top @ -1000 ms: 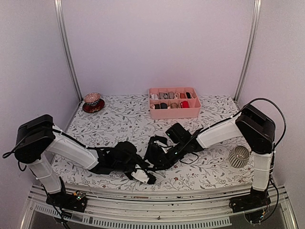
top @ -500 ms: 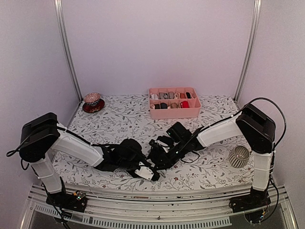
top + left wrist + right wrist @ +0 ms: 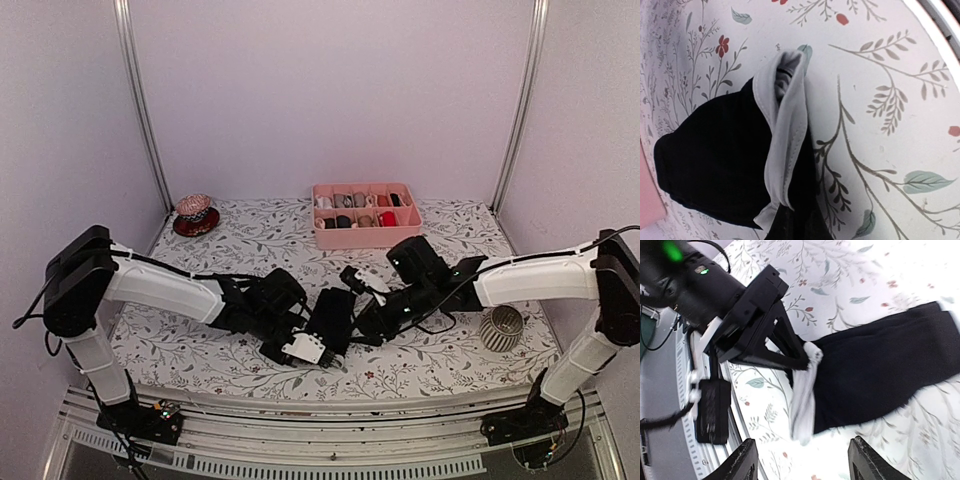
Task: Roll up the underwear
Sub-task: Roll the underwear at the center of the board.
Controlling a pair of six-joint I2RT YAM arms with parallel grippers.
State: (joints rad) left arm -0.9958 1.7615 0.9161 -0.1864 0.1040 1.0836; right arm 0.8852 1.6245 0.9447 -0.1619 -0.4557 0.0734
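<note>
One underwear (image 3: pixel 332 318) lies on the floral table near the front middle: a black brief with a pale waistband (image 3: pixel 781 131). My left gripper (image 3: pixel 318 352) is shut on that waistband, its dark fingers (image 3: pixel 790 231) pinching the band's near end. In the right wrist view the left gripper (image 3: pixel 801 358) clamps the pale band (image 3: pixel 802 405) at the edge of the black fabric (image 3: pixel 880 375). My right gripper (image 3: pixel 352 283) hovers just to the right of the brief. It is open and empty, its two fingertips (image 3: pixel 742 460) spread wide apart.
A pink divided tray (image 3: pixel 365 239) holding small fabric bundles stands at the back centre. A red dish with a round ornament (image 3: pixel 194 212) sits at the back left. A ribbed silver cup (image 3: pixel 502 327) lies at the right. The table's front rail (image 3: pixel 677 405) is close to the brief.
My right gripper has opened, let go of the brief and drawn back to the right. My left gripper has shut on the waistband.
</note>
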